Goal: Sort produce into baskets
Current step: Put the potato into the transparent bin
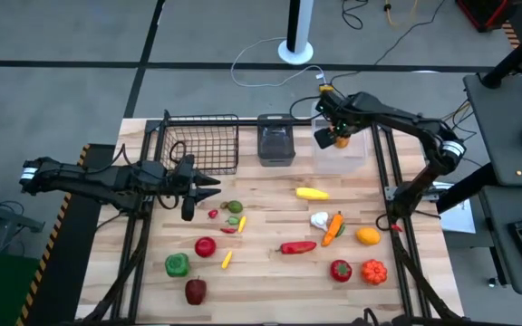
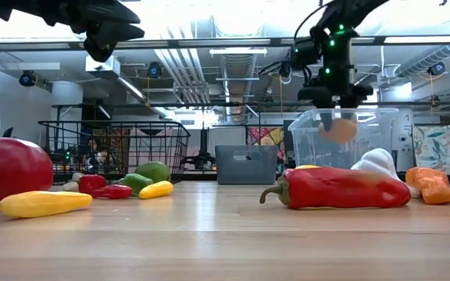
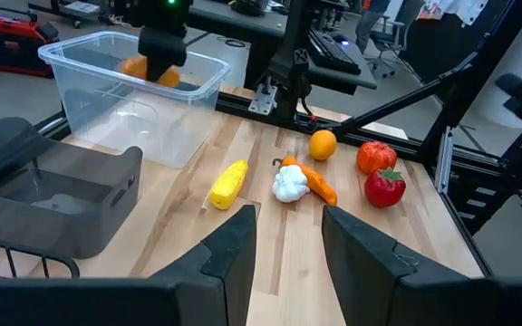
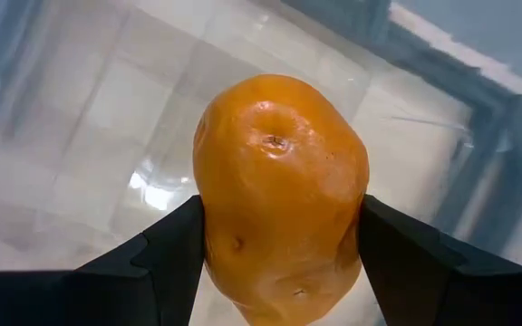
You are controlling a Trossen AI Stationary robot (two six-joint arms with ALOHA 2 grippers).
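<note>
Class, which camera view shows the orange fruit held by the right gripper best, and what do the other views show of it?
The right wrist view: the orange fruit fills it, pinched between both fingers over the clear tub. The high view shows only a small orange spot at the right gripper; the low view blurs it through the tub wall; the left wrist view shows it distant, half hidden.

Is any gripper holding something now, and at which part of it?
The right gripper grips an orange fruit by its two sides, above the clear tub. The left gripper holds nothing.

High view straight down; low view table-level; both share clear tub (image 1: 341, 152)
</note>
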